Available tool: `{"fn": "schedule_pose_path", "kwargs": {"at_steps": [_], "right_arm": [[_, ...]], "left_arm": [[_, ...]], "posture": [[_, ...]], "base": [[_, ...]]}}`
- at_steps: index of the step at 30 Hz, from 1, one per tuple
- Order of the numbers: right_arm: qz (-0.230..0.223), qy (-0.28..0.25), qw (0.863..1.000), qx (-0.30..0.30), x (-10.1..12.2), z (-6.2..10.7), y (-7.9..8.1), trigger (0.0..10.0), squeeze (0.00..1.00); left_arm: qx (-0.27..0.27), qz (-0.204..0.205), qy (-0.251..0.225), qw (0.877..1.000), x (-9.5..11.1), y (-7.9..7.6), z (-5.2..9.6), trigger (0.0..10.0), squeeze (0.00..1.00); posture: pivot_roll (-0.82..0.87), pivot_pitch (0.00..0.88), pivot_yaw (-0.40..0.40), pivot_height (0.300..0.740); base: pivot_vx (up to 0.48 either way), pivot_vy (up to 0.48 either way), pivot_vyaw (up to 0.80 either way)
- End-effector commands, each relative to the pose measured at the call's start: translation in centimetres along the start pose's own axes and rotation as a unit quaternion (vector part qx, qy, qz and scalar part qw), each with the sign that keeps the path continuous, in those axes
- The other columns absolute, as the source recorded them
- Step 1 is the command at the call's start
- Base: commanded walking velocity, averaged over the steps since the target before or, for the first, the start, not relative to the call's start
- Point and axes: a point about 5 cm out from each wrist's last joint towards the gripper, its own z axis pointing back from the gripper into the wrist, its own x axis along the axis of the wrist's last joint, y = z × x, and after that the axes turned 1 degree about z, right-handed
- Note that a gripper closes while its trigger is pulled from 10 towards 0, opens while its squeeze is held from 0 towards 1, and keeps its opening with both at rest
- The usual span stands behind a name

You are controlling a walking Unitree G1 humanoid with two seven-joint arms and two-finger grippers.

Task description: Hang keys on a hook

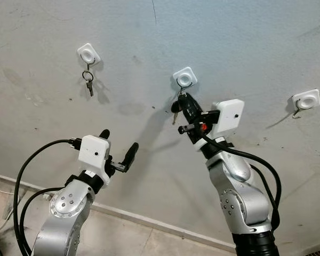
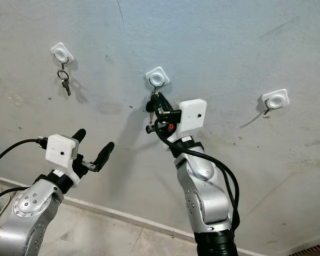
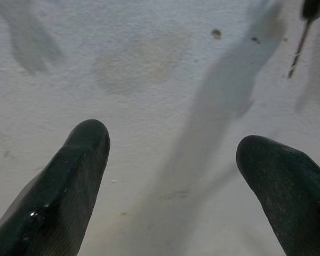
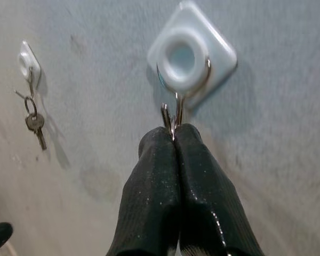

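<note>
While the right claw (image 4: 173, 136), pinched shut on the key ring (image 4: 170, 118), sits under the middle hook (image 4: 177, 109), lift the ring over the tip before releasing; the left claw (image 1: 120, 143) idles open.

Right gripper (image 1: 185, 102) pinches the keys (image 1: 177, 106) just under the middle hook (image 1: 185, 78) (left gripper (image 1: 119, 143) spread, idle).

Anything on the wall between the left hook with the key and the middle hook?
Bare wall only, a few stains and specks, as the left eye view shows. The left hook carries a small key; the right gripper is at the middle hook.
</note>
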Motion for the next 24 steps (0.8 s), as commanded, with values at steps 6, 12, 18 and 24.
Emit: {"fn": "schedule_pose_path", "kwargs": {"at_steps": [6, 12, 18, 24], "right_arm": [[-0.052, 0.038, 0.998, -0.004, -1.7, 0.6, 0.0, 10.0, 0.0], [-0.073, 0.052, 0.996, -0.007, -2.4, 0.8, 0.2, 10.0, 0.0], [-0.073, 0.08, 0.994, 0.0, -3.5, 1.3, 0.5, 10.0, 0.0], [-0.05, 0.093, 0.994, -0.003, -4.1, 1.7, 0.4, 10.0, 0.0]], "left_arm": [[-0.021, 0.011, -0.016, 1.0, 1.1, -0.6, 0.0, 10.0, 0.0], [-0.031, 0.016, -0.026, 0.999, 1.7, -0.7, 0.0, 10.0, 0.0], [-0.049, 0.029, -0.033, 0.998, 2.4, -1.1, -0.1, 10.0, 0.0], [-0.067, 0.033, -0.035, 0.997, 2.7, -1.6, -0.1, 10.0, 0.0]], "posture": [[0.23, 0.0, -0.087, 0.74], [0.23, 0.0, -0.087, 0.74], [0.23, 0.0, -0.085, 0.74], [0.23, 0.0, -0.086, 0.74]], "base": [[0.0, 0.0, 0.0], [0.0, 0.0, 0.0], [0.0, 0.0, 0.0], [0.0, 0.0, 0.0]]}}
